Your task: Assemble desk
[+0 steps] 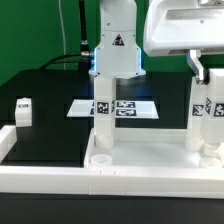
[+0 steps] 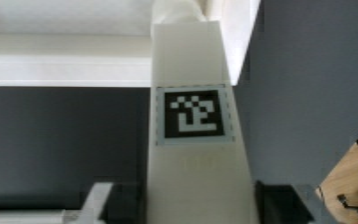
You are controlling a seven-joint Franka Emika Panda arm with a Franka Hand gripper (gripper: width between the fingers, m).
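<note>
Tabletop [image 1: 150,160], four legs [image 1: 101,110], one in claw [image 2: 179,203]

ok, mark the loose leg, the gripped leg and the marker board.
loose leg [image 1: 22,112]: exterior view, front face.
gripped leg [image 2: 195,117]: wrist view, its marker.
marker board [image 1: 135,107]: exterior view, printed tags.

The marker board [image 1: 82,108] lies flat on the black table [image 1: 50,132].
</note>
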